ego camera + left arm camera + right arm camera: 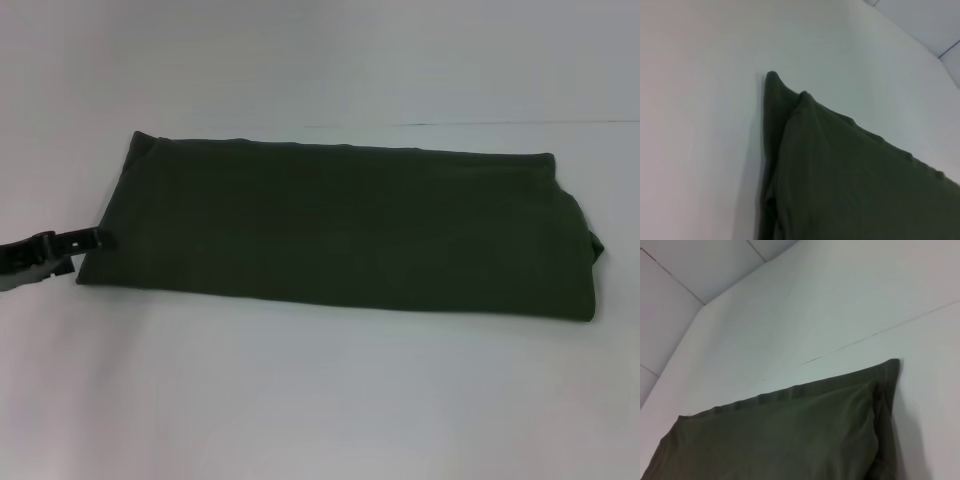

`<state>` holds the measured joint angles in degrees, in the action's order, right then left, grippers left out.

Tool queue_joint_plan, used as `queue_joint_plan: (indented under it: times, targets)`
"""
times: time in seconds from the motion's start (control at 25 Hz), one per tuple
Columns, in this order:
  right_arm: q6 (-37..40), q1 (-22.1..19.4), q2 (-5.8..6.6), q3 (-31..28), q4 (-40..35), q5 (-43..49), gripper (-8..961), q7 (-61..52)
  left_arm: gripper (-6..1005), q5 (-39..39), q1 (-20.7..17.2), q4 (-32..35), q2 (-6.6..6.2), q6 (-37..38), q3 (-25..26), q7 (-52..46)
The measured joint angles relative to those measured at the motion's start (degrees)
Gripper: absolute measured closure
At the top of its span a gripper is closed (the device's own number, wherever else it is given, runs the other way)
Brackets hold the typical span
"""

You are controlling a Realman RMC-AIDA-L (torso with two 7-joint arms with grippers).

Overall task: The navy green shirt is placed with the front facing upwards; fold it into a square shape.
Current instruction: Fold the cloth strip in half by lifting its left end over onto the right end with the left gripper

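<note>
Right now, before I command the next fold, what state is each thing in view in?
navy green shirt: folded into a long flat strip lying across the table, lettering not visible, not yet square.
left claw: at the shirt's left end near the front corner, low by the table; open or shut cannot be told.
right claw: not in the head view; its wrist camera looks at the shirt's corner.
table: white, shirt resting flat on it.
</note>
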<state>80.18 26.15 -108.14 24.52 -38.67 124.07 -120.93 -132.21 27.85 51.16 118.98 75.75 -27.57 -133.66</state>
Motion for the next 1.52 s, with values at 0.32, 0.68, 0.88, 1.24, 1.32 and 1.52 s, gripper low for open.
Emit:
queue_joint_plan:
  times: [0.32, 0.68, 0.88, 1.24, 1.32, 1.52]
  targets:
    - [0.1, 0.6, 0.16, 0.5, -0.38, 0.03, 97, -0.66, 102, -1.43, 1.11, -2.18, -0.67, -0.3, 0.12, -5.86]
    - [0.25, 1.08, 0.71, 0.53, -0.37, 0.03, 97, -0.74, 89, -4.0, 2.26, -4.98, -0.87, -1.27, -0.25, -8.34]
    - [0.25, 1.19, 0.77, 0.52, -0.5, 0.02, 97, -0.78, 90, -4.42, 2.5, -6.35, -0.95, -2.44, -0.34, -8.5]
    - [0.24, 1.19, 0.77, 0.53, -0.21, 0.07, 97, -0.98, 90, -5.63, 3.55, -8.73, -1.02, -5.84, -0.92, -8.41]
    - [0.23, 1.19, 0.78, 0.52, -0.21, 0.09, 96, -1.15, 90, -5.73, 3.97, -9.37, -1.03, -6.55, -1.0, -8.24]
    - [0.3, 1.17, 0.77, 0.52, -0.29, 0.11, 96, -1.37, 91, -5.84, 4.36, -9.85, -1.03, -8.03, -2.53, -8.36]
